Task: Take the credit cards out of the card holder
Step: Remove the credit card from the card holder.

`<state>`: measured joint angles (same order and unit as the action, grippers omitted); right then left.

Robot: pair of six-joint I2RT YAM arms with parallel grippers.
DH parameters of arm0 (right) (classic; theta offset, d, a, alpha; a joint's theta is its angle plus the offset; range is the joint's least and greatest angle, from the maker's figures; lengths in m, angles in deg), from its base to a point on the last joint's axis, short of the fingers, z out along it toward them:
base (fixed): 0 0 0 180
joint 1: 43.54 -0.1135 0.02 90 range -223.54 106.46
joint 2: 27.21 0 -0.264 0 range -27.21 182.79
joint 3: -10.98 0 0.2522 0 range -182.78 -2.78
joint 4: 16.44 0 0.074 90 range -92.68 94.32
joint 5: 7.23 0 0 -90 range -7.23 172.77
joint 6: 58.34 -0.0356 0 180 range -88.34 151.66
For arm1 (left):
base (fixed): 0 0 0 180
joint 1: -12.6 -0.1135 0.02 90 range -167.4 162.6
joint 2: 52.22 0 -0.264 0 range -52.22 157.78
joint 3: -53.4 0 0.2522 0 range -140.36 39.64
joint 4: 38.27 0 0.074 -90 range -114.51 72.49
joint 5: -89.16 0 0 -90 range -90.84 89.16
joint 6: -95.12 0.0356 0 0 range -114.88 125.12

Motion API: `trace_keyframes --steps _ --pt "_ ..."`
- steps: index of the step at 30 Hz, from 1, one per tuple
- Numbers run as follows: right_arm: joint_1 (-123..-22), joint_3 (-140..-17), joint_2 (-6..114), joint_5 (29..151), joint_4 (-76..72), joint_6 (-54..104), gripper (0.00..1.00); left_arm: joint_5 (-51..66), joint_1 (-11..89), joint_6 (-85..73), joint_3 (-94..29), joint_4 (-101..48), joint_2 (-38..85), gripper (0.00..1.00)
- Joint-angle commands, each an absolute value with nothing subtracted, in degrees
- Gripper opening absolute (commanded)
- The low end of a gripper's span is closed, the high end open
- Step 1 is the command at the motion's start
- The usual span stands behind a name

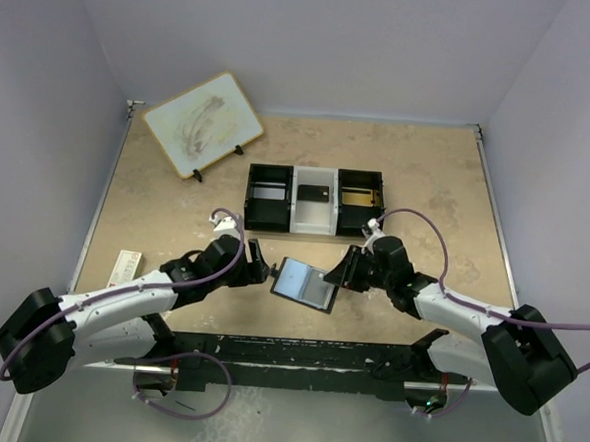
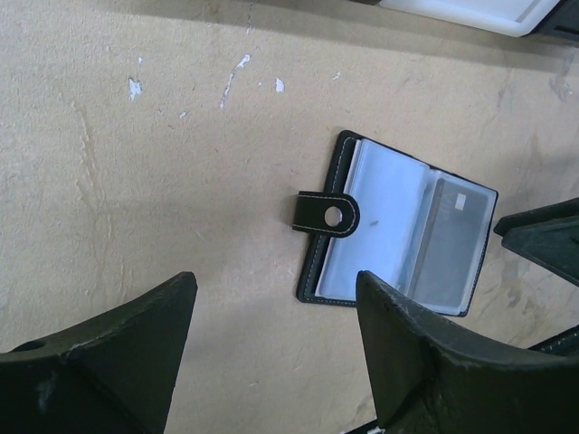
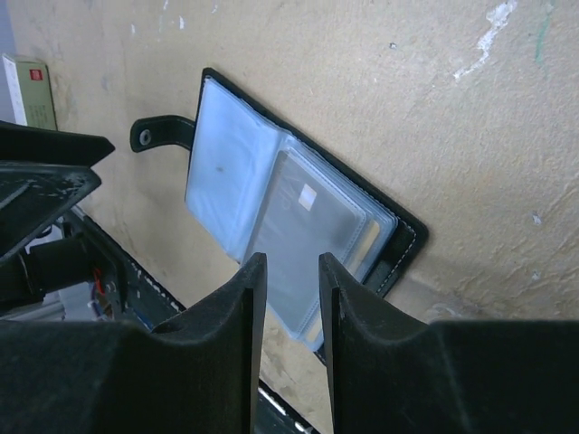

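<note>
- The card holder [image 2: 398, 231] lies open on the surface [image 2: 136, 181] between both grippers, with a credit card [image 2: 448, 240] sleeved inside.
- The left gripper [image 2: 271, 291] is released wide. The right gripper [image 3: 291, 262] is half-closed at the holder's edge, and whether it grips cannot be told.
- Extraction looks unstarted; the next move calls for pinching the card's edge.

Left claw [image 2: 272, 287] wide, right claw [image 3: 291, 264] narrowly apart

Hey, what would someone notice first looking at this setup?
An open black card holder lies on the table near the front, pale sleeves up, a card showing inside one. The left hand and right hand sit at either side of it. Behind, a dark card lies in the tray's middle compartment.
</note>
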<state>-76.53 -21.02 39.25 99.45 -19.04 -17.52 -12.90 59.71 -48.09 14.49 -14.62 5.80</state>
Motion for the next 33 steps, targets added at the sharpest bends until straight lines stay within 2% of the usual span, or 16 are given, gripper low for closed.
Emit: trace_keyframes --steps 1,6,16,24,31,33 --pt "-76.5 -20.4 39.4 100.4 -22.5 -19.1 0.32 -13.7 60.3 -49.3 14.3 -20.8 8.6 0.68" --pt "-76.5 -20.3 41.0 98.7 -21.2 -20.0 0.31 -13.3 62.1 -49.4 13.9 -23.0 11.9 0.63" --pt "-76.6 -17.3 43.3 99.4 -24.9 -22.1 0.29 -14.7 65.0 -47.4 10.9 -21.7 18.3 0.60" --pt "-76.5 -15.4 44.1 101.0 -28.4 -26.9 0.28 -17.3 68.0 -46.9 7.9 -20.9 24.6 0.41" --pt "-76.5 -13.2 41.5 96.3 -28.4 -34.3 0.29 -20.0 69.6 -47.7 6.7 -18.6 26.3 0.21" --pt "-76.5 -11.8 40.0 95.0 -29.1 -36.0 0.30 -20.3 69.7 -47.9 6.6 -18.2 26.4 0.17"
